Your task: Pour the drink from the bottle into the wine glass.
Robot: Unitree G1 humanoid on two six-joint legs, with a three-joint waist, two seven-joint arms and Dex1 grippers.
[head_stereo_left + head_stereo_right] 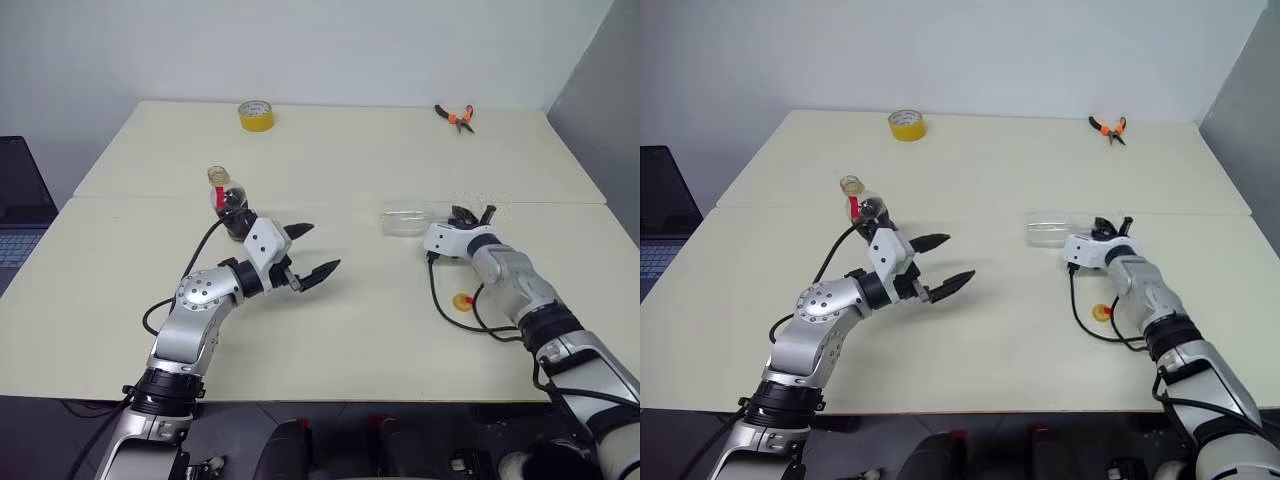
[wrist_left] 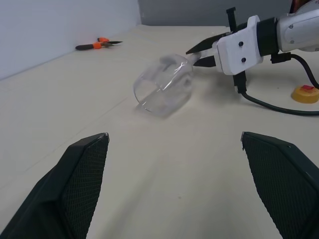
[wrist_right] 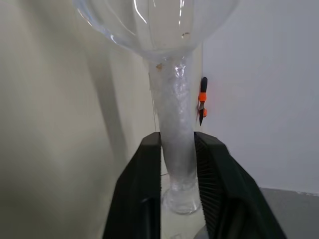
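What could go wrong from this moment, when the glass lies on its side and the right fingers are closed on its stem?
1. The wine glass lies on its side on the table, and the right gripper pinches only its thin stem; when lifted, the bowl may swing, slip or crack.
2. The bottle stands open, its yellow cap lying apart. The open left gripper is close beside it and could tip it, spilling the drink.

bottle (image 1: 229, 203) base hidden behind left arm; wine glass (image 3: 169, 59) bowl cropped

No legible text or labels
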